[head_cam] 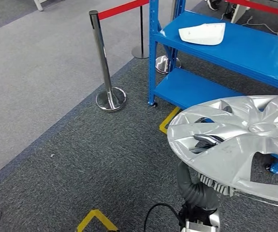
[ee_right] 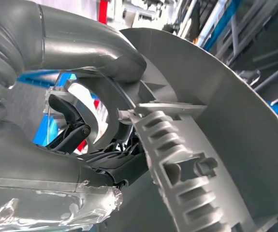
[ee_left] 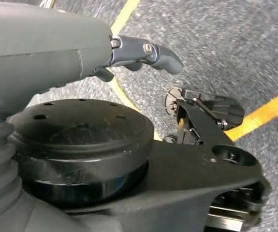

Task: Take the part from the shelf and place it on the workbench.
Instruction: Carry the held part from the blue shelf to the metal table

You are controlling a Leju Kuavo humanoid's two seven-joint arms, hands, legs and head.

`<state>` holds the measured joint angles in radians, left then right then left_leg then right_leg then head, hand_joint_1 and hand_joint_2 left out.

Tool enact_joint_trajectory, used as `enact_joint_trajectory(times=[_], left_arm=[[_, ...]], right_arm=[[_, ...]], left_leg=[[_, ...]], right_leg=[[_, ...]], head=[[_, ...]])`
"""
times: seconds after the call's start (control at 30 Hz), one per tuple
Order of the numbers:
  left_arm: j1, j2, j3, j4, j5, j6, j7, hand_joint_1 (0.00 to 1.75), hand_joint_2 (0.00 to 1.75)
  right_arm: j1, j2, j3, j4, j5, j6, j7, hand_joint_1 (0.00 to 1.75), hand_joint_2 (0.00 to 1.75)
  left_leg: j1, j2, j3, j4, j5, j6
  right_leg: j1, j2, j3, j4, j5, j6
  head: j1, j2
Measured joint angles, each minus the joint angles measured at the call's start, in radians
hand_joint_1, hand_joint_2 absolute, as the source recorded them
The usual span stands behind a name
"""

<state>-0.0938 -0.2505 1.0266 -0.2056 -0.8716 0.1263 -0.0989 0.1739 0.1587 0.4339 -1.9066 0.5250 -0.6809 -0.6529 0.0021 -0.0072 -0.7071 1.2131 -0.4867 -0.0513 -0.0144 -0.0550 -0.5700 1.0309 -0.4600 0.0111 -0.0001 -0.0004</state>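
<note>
We grip the hubcap [head_cam: 239, 140] in our right hand [head_cam: 206, 141], off the shelf [head_cam: 246, 48]; the workbench is left to reach.

a chrome post [head_cam: 102, 60] stands on a round base [head_cam: 111, 99] at the edge of the dark carpet [head_cam: 93, 159], beside the lighter grey floor [head_cam: 38, 63]. a red belt [head_cam: 123, 8] runs from its top toward a second post [head_cam: 141, 29] farther back. a third round base [head_cam: 165, 64] sits behind the blue frame's leg. yellow tape [head_cam: 168, 121] marks the carpet, with another yellow corner [head_cam: 96, 220] nearer. a black cable [head_cam: 159, 209] loops on the carpet.
</note>
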Motion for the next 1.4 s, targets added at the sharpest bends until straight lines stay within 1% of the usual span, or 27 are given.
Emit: enact_joint_trajectory(times=[0.07,0.13,0.2,0.23,0.3,0.37,0.4,0.43,0.47,0.53,0.6,0.67,0.7,0.73,0.8,0.87,0.93,0.97,1.03,1.07,1.13,1.17,1.23,1.27,1.33,1.37,1.4], left_arm=[[-0.001,0.0,0.0,0.0,0.0,0.0,0.0,0.0,1.75],[-0.005,-0.001,0.0,0.0,0.0,0.0,-0.001,0.0,1.75],[-0.005,-0.001,0.001,0.0,0.0,0.0,-0.001,0.0,1.75],[-0.003,0.0,0.001,0.0,0.001,0.0,-0.001,0.0,1.75],[-0.001,0.0,0.001,0.0,0.001,0.0,-0.002,0.0,1.75],[-0.002,0.0,0.002,0.0,0.001,-0.001,-0.002,0.0,1.75],[-0.003,0.0,0.002,0.0,0.001,-0.001,-0.004,0.0,1.75],[-0.003,0.0,0.002,0.0,0.002,-0.002,-0.005,0.0,1.75],[-0.003,0.0,0.002,0.0,0.002,-0.002,-0.006,0.0,1.75],[-0.002,-0.001,0.002,0.0,0.003,-0.003,-0.01,0.0,1.75],[-0.004,-0.001,0.004,0.0,0.007,-0.008,-0.024,0.0,1.75],[-0.004,0.0,0.005,0.0,0.012,-0.015,-0.041,0.0,1.75],[-0.003,0.0,0.006,0.0,0.013,-0.017,-0.047,0.0,1.75],[-0.001,0.0,0.006,0.0,0.014,-0.019,-0.05,0.0,1.75],[0.0,-0.001,0.006,0.0,0.014,-0.019,-0.054,0.0,1.75],[-0.003,-0.002,0.006,0.0,0.014,-0.02,-0.055,0.0,1.75],[-0.004,-0.002,0.006,0.0,0.014,-0.021,-0.055,0.0,1.75],[-0.003,-0.002,0.006,0.0,0.013,-0.022,-0.055,0.0,1.75],[-0.002,-0.002,0.006,0.0,0.012,-0.023,-0.055,0.0,1.75],[-0.002,-0.001,0.006,0.0,0.012,-0.023,-0.055,0.0,1.75],[-0.006,-0.001,0.006,0.0,0.011,-0.024,-0.056,0.0,1.75],[-0.007,-0.001,0.006,0.0,0.01,-0.024,-0.056,0.0,1.75],[-0.006,0.0,0.006,0.0,0.01,-0.025,-0.058,0.0,1.75],[-0.004,0.0,0.006,0.0,0.009,-0.029,-0.062,0.0,1.75],[-0.003,0.0,0.006,0.0,0.009,-0.047,-0.078,0.0,1.75],[-0.004,0.0,0.006,0.0,0.008,-0.059,-0.087,0.0,1.75],[-0.005,0.0,0.006,0.0,0.007,-0.068,-0.094,0.0,1.75]], right_arm=[[0.0,0.0,0.0,0.0,0.0,0.0,0.001,1.75,1.75],[0.0,0.0,0.0,0.0,0.001,0.0,0.001,1.75,1.75],[-0.001,0.0,0.0,0.0,0.001,0.0,0.002,1.75,1.75],[-0.002,0.0,0.0,0.0,0.001,0.0,0.002,1.75,1.75],[-0.003,0.0,0.0,0.0,0.001,0.0,0.002,1.75,1.75],[-0.004,0.0,0.0,0.0,0.001,0.0,0.002,1.75,1.75],[-0.004,0.0,0.0,0.0,0.001,0.0,0.003,1.75,1.75],[-0.004,0.0,0.0,0.0,0.0,0.0,0.003,1.75,1.75],[-0.004,0.0,0.0,0.0,-0.001,0.0,0.004,1.75,1.75],[-0.004,0.0,0.0,0.0,-0.002,0.0,0.006,1.75,1.75],[-0.004,-0.001,0.0,0.0,-0.002,0.0,0.006,1.75,1.75],[-0.005,-0.001,0.001,0.0,-0.002,0.0,0.007,1.75,1.75],[-0.005,-0.001,0.001,0.0,-0.002,0.0,0.008,1.75,1.75],[-0.006,-0.001,0.002,0.0,-0.002,0.0,0.008,1.75,1.75],[-0.006,-0.001,0.003,0.0,-0.002,0.0,0.008,1.75,1.75],[-0.006,-0.001,0.003,0.0,-0.002,0.0,0.008,1.75,1.75],[-0.006,-0.001,0.003,0.0,-0.003,0.0,0.008,1.75,1.75],[-0.006,-0.001,0.003,0.0,-0.003,0.0,0.009,1.75,1.75],[-0.007,-0.001,0.003,0.0,-0.003,0.0,0.01,1.75,1.75],[-0.007,-0.001,0.003,0.0,-0.002,0.0,0.01,1.75,1.75],[-0.007,-0.001,0.003,0.0,-0.001,0.0,0.011,1.75,1.75],[-0.008,-0.001,0.003,0.0,-0.001,0.0,0.011,1.75,1.75],[-0.009,-0.001,0.003,0.0,0.0,0.0,0.012,1.75,1.75],[-0.009,-0.001,0.004,-0.001,0.0,0.0,0.012,1.75,1.75],[-0.011,-0.001,0.004,-0.001,0.001,0.0,0.012,1.75,1.75],[-0.011,-0.002,0.004,-0.001,0.002,0.0,0.013,1.75,1.75],[-0.012,-0.002,0.004,-0.001,0.002,0.0,0.013,1.75,1.75]], left_leg=[[-0.005,0.042,0.072,-0.129,0.055,0.006],[-0.011,0.074,0.109,-0.204,0.071,0.018],[-0.013,0.057,0.107,-0.214,0.07,0.032],[-0.012,0.045,0.108,-0.217,0.072,0.037],[-0.007,0.021,0.111,-0.221,0.076,0.048],[-0.005,-0.003,0.111,-0.222,0.077,0.055],[-0.005,-0.017,0.11,-0.222,0.078,0.057],[-0.005,-0.031,0.11,-0.222,0.078,0.057],[-0.005,-0.046,0.11,-0.221,0.079,0.057],[-0.003,-0.076,0.112,-0.219,0.079,0.054],[-0.003,-0.103,0.108,-0.214,0.079,0.045],[-0.001,-0.123,0.099,-0.213,0.084,0.032],[0.002,-0.132,0.095,-0.215,0.087,0.026],[0.003,-0.127,0.093,-0.215,0.088,0.02],[0.001,-0.075,0.074,-0.179,0.063,0.011],[-0.002,-0.018,0.019,-0.067,0.002,0.005],[-0.001,-0.008,-0.035,0.044,-0.04,0.003],[-0.001,-0.007,-0.041,0.056,-0.034,0.003],[-0.002,0.007,0.004,-0.024,0.02,0.007],[-0.004,0.032,0.042,-0.09,0.049,0.01],[-0.012,0.072,0.093,-0.186,0.074,0.022],[-0.015,0.079,0.1,-0.204,0.073,0.028],[-0.016,0.056,0.099,-0.21,0.073,0.041],[-0.013,0.043,0.099,-0.212,0.074,0.046],[-0.007,0.019,0.102,-0.216,0.078,0.057],[-0.006,0.007,0.102,-0.216,0.078,0.06],[-0.006,-0.006,0.102,-0.216,0.078,0.062]], right_leg=[[0.004,-0.022,0.003,0.002,-0.004,0.006],[0.011,-0.041,0.005,0.002,-0.009,0.015],[0.013,-0.064,0.01,-0.001,-0.011,0.025],[0.012,-0.061,0.012,0.001,-0.016,0.031],[0.007,-0.017,-0.002,0.045,-0.048,0.04],[0.006,0.037,-0.057,0.161,-0.105,0.043],[0.006,0.046,-0.089,0.221,-0.126,0.043],[0.006,0.05,-0.111,0.258,-0.132,0.043],[0.005,0.052,-0.116,0.261,-0.119,0.043],[0.001,0.071,-0.076,0.165,-0.053,0.043],[-0.007,0.119,-0.023,0.05,-0.01,0.042],[-0.008,0.143,-0.006,0.011,-0.007,0.034],[-0.007,0.134,-0.005,0.01,-0.005,0.028],[-0.005,0.123,-0.005,0.008,-0.003,0.021],[-0.004,0.098,-0.002,0.004,0.0,0.008],[0.0,0.068,-0.001,0.002,0.0,-0.001],[0.003,0.037,-0.001,0.002,-0.002,-0.004],[0.004,0.022,0.0,0.002,-0.003,-0.004],[0.005,-0.005,0.003,0.002,-0.007,-0.003],[0.007,-0.016,0.006,0.002,-0.009,0.0],[0.013,-0.036,0.01,0.004,-0.016,0.009],[0.016,-0.046,0.012,0.003,-0.018,0.014],[0.016,-0.065,0.016,0.001,-0.023,0.024],[0.015,-0.055,0.015,0.008,-0.031,0.03],[0.011,-0.004,-0.014,0.076,-0.071,0.038],[0.011,0.025,-0.044,0.14,-0.101,0.04],[0.011,0.041,-0.079,0.21,-0.129,0.041]], head=[[-0.001,0.0],[-0.001,0.0],[0.001,0.0],[0.002,0.0],[0.005,0.0],[0.012,0.0],[0.014,0.0],[0.015,0.0],[0.015,0.0],[0.015,0.0],[0.015,0.0],[0.015,0.0],[0.014,0.0],[0.014,0.0],[0.009,0.0],[0.003,0.0],[0.003,0.0],[0.003,0.0],[0.003,0.0],[0.003,0.0],[0.003,0.0],[0.002,0.0],[0.002,0.0],[0.003,0.0],[0.008,0.0],[0.011,0.0],[0.013,0.0]])
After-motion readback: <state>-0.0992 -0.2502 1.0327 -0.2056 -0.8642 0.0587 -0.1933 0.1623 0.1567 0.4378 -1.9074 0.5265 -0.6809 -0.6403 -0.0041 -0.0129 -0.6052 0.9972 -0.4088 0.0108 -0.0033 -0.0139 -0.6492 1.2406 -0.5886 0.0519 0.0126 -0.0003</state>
